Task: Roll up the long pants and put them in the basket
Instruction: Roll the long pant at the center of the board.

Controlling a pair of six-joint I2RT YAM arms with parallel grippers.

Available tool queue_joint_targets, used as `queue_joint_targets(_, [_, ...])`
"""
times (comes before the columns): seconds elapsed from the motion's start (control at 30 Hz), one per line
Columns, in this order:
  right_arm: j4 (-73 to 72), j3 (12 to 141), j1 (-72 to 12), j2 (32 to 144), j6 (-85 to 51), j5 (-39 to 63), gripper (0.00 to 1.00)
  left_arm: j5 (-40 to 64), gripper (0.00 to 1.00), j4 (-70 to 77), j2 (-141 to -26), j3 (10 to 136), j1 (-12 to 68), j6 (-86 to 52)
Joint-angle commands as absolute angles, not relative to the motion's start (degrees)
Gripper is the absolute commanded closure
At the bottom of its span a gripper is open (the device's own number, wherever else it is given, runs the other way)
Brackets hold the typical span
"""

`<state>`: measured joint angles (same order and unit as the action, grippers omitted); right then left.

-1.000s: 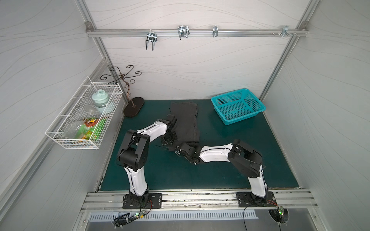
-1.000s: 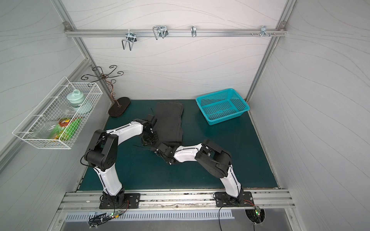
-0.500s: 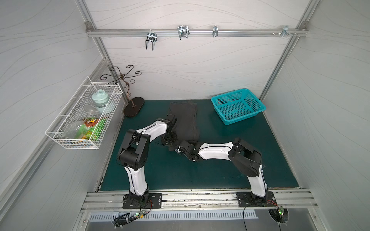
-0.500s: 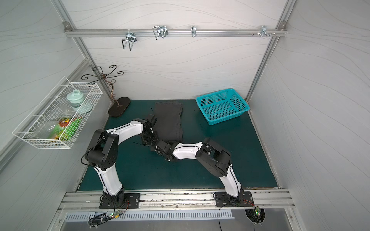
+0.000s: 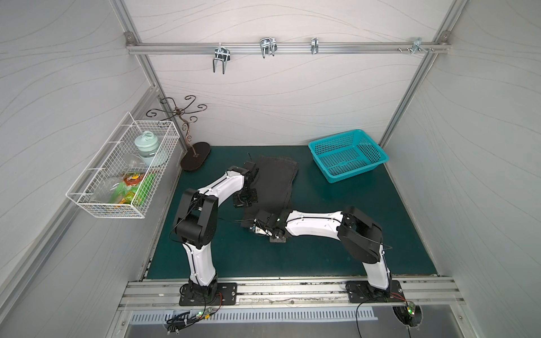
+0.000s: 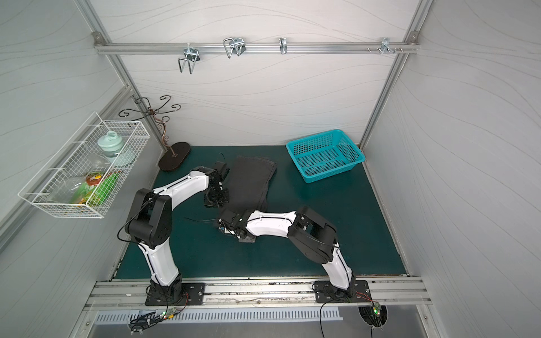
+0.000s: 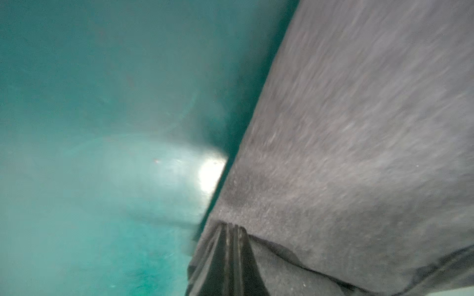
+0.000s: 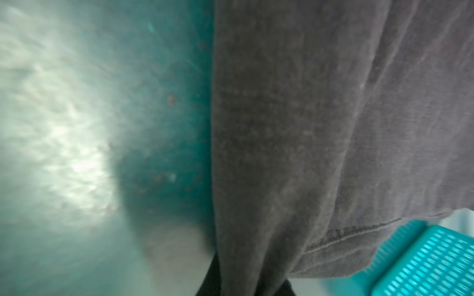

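Long pants (image 5: 278,181) near end has been shifted slightly, with left gripper (image 7: 231,230) and right gripper (image 8: 247,282) each clamped on cloth; roll judged barely begun.

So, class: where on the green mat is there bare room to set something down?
Bare: the wide front strip of green mat between the right arm and the base rail; also the stretch between the long pants and the teal basket. Crowded: the middle, where the left arm and right arm meet the pants.
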<state>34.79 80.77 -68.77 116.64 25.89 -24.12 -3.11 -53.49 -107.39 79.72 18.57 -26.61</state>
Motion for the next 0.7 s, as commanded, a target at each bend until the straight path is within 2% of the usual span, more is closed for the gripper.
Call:
queue_joint_targets(0.0, [41.60, 79.81, -68.69, 118.39, 23.73, -10.29, 1.00, -7.87, 0.99, -59.43, -104.70, 85.51, 18.04, -24.05])
queue_joint_targets(0.33, [47.17, 85.60, -62.61, 122.37, 19.42, 12.61, 1.00, -12.06, 0.97, -67.39, -99.91, 96.06, 17.49, -22.02])
queue_joint_targets(0.67, [55.04, 95.11, -55.16, 131.52, 17.23, 29.80, 1.00, -11.29, 1.00, -69.71, -96.25, 95.58, 17.40, -22.49])
